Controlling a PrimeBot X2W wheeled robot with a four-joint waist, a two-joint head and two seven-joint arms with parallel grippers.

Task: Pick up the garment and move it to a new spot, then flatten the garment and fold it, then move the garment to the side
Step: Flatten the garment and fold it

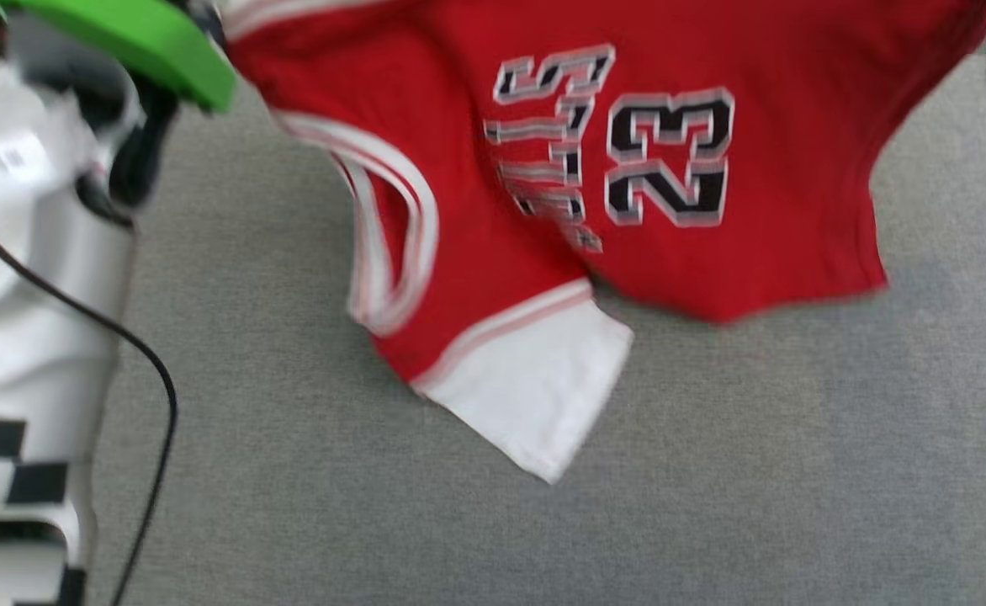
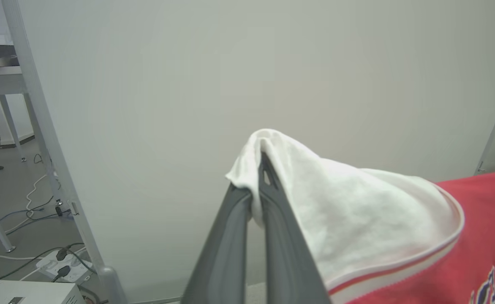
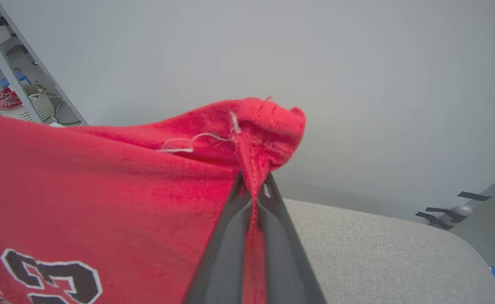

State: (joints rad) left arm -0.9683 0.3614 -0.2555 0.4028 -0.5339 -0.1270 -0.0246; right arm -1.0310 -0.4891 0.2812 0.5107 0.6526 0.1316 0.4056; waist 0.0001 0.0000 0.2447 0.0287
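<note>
Garment slung between both tools above the table. My left tool is clenched on a white sleeve and my right tool on a red edge (number print facing the head camera). Lift done, I judge; setting down, flattening, folding and moving aside remain.

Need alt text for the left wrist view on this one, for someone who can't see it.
The left gripper is shut on a bunched white sleeve of the garment, whose striped trim and red body run off to the lower right. Behind is a plain pale wall, with a metal post and floor cables at left.
</note>
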